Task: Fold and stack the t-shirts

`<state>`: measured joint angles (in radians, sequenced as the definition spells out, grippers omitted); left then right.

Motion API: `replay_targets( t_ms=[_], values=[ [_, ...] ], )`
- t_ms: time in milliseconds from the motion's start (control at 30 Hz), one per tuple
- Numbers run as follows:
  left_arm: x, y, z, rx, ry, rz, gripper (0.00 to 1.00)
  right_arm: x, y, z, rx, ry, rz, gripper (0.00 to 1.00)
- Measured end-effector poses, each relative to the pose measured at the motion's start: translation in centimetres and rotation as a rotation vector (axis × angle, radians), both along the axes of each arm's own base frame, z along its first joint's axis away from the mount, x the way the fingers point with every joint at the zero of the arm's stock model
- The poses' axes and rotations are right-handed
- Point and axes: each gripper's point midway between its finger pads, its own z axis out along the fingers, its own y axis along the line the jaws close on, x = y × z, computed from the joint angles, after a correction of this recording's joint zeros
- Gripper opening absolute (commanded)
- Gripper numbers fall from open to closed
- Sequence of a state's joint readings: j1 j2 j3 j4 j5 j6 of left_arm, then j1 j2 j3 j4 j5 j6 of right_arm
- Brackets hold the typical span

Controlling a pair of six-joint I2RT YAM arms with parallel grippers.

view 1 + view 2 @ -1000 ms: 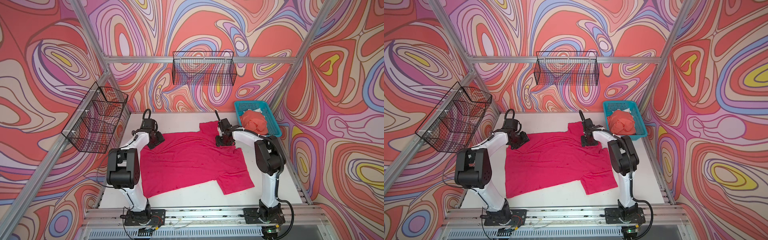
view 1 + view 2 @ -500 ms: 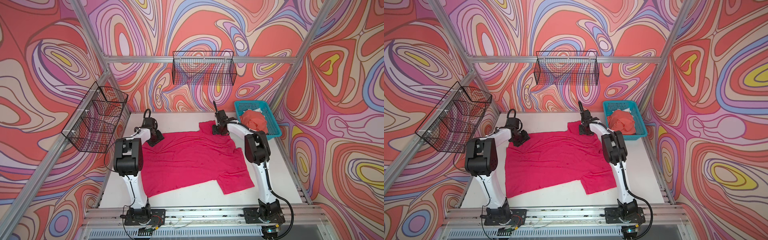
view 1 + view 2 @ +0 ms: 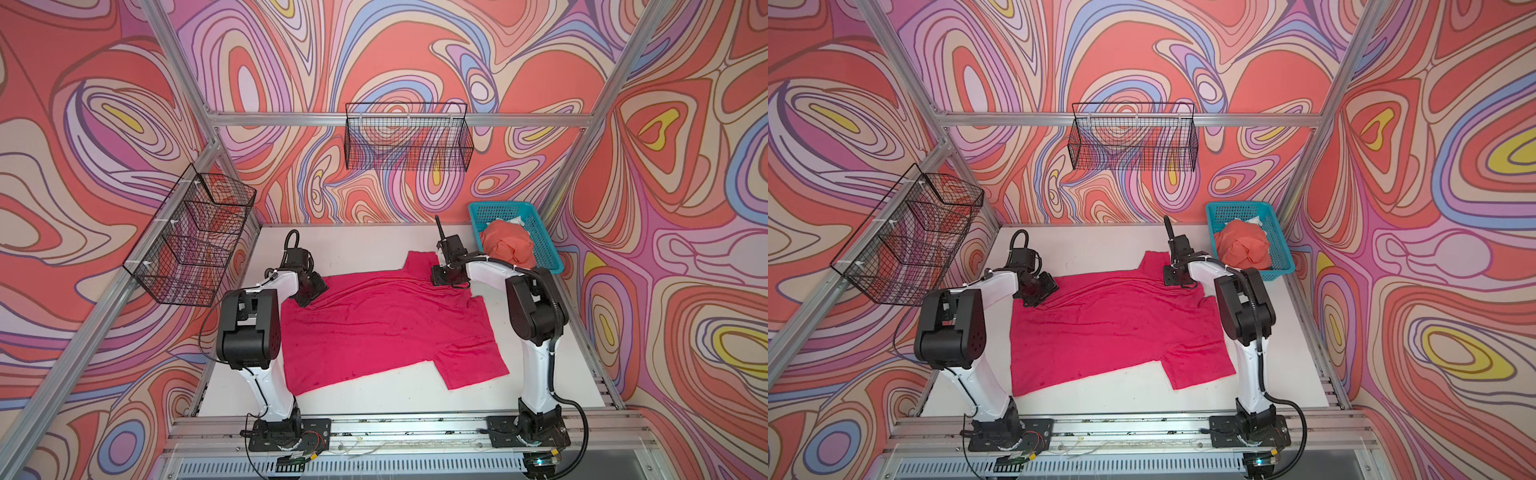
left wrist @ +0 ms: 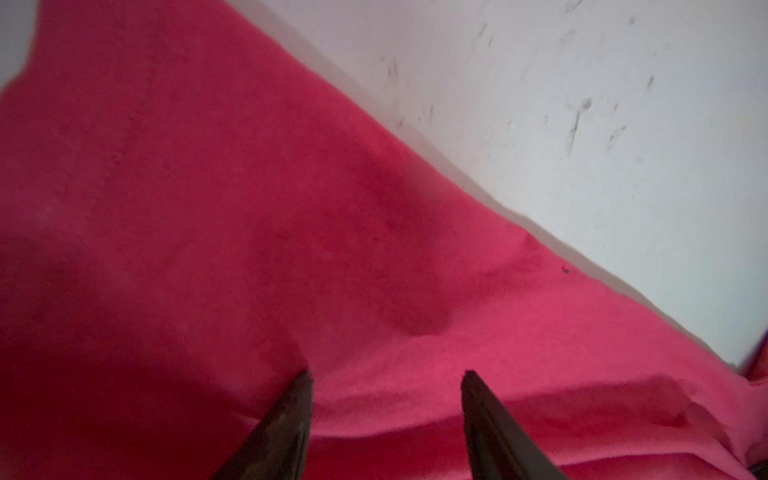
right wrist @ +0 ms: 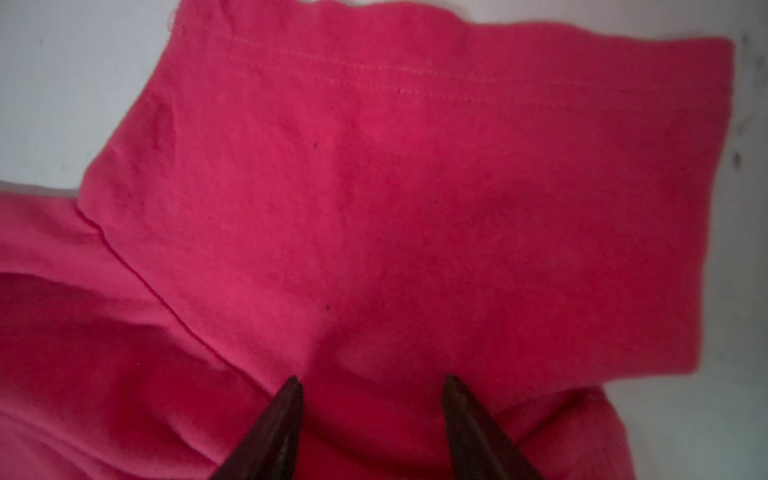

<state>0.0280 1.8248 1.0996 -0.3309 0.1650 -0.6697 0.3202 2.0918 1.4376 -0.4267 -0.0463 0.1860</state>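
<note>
Nearest, along the bottom of both top views, the counter (image 3: 374,395) lies bare, with no folded stack on it. Above that, filling the middle of the frame, the magenta tee (image 3: 386,328) is spread out flat and lightly wrinkled. One of its sleeves points to the lower right, and no fold has been made in it.

Both tools are down at the tee's far edge. The left tool (image 4: 387,372) is at the corner left of centre, and the right tool (image 5: 372,378) is by the far sleeve right of centre. In the wrist views each stands moderately wide, with cloth showing between the tips and nothing pinched.

Farthest, in the upper right, the coral tee (image 3: 509,247) sits crumpled in the teal basket (image 3: 500,205).

I judge the task barely begun: the flattening looks about done, while both folds and the stacking remain.
</note>
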Motion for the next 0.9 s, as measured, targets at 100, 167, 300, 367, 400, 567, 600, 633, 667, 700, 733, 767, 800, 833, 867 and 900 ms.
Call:
replay_targets(
  t_ms=[100, 167, 300, 367, 400, 567, 600, 633, 667, 700, 733, 767, 800, 833, 867, 900],
  values=[
    [-0.7, 0.0, 0.0, 0.0, 0.003, 0.0, 0.6, -1.0, 0.0, 0.0, 0.008, 0.005, 0.001, 0.57],
    [-1.1, 0.0, 0.0, 0.0, 0.005, 0.0, 0.6, -1.5, 0.1, 0.0, 0.01, 0.009, 0.002, 0.57],
    [-2.1, 0.0, 0.0, 0.001, 0.018, 0.001, 0.6, -2.4, 0.6, 0.0, 0.013, 0.017, 0.007, 0.57],
    [-2.5, 0.0, 0.0, 0.004, 0.032, 0.002, 0.6, -2.7, 0.9, 0.1, 0.016, 0.026, 0.009, 0.57],
    [-2.7, 0.0, 0.0, 0.004, 0.04, 0.002, 0.6, -2.9, 1.0, 0.1, 0.02, 0.03, 0.008, 0.58],
    [-3.4, 0.1, 0.1, 0.009, 0.078, 0.004, 0.61, -3.0, 1.3, 1.2, 0.025, 0.064, -0.002, 0.6],
    [-3.4, 0.1, 0.2, 0.009, 0.082, 0.005, 0.61, -2.5, 1.3, 1.9, 0.028, 0.055, -0.008, 0.61],
    [-3.3, 0.1, 0.4, 0.009, 0.082, 0.005, 0.62, -1.9, 1.3, 2.6, 0.033, 0.04, -0.013, 0.61],
    [-3.1, 0.1, 0.6, 0.009, 0.08, 0.005, 0.62, -1.0, 1.3, 3.6, 0.04, 0.014, -0.022, 0.61],
    [-2.9, 0.1, 0.9, 0.009, 0.075, 0.005, 0.62, 0.1, 1.2, 4.6, 0.047, -0.013, -0.035, 0.61],
    [-2.5, 0.1, 1.4, 0.008, 0.064, 0.005, 0.62, 1.3, 0.8, 5.5, 0.052, -0.042, -0.053, 0.61],
    [-2.1, 0.1, 1.9, 0.008, 0.052, 0.005, 0.62, 2.7, 0.2, 6.4, 0.055, -0.072, -0.074, 0.61],
    [-1.6, 0.1, 2.3, 0.007, 0.039, 0.004, 0.62, 3.8, -0.3, 7.0, 0.058, -0.094, -0.092, 0.61],
    [-1.3, 0.1, 2.7, 0.007, 0.027, 0.004, 0.62, 5.1, -0.9, 7.5, 0.063, -0.115, -0.11, 0.6],
    [-1.0, 0.1, 3.1, 0.007, 0.016, 0.003, 0.62, 6.1, -1.3, 7.7, 0.067, -0.129, -0.12, 0.6],
    [-0.9, 0.1, 3.3, 0.007, 0.011, 0.003, 0.63, 7.0, -1.7, 7.6, 0.072, -0.135, -0.127, 0.6]
  ],
)
